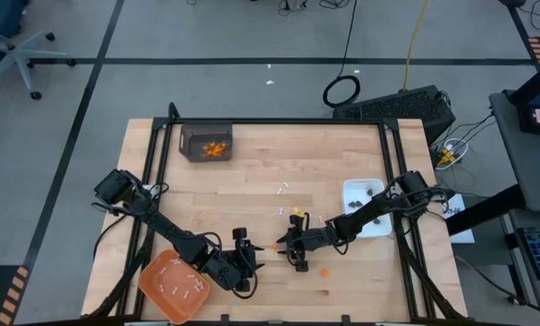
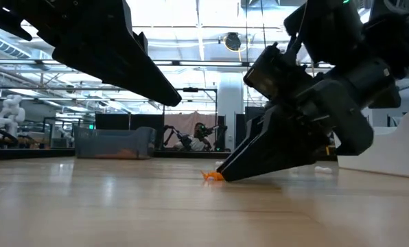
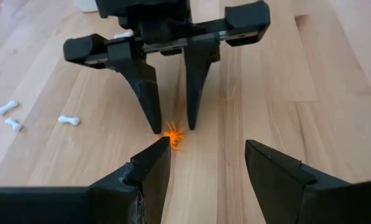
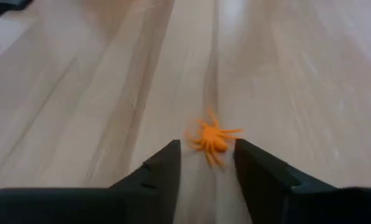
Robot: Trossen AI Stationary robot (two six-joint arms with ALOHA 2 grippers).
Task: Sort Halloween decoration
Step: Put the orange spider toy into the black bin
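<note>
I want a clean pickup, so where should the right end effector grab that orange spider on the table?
Grip the orange spider across its round body, coming in at a low slant. It lies flat on the wooden table, thin legs splayed, between the right end effector fingers.

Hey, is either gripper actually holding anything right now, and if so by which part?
Nothing is held. The right gripper stands open around a small orange plastic spider lying on the wooden table; the left gripper hangs open, empty.

Orange spider (image 4: 211, 139) lies flat on wood, seemingly unheld.
</note>
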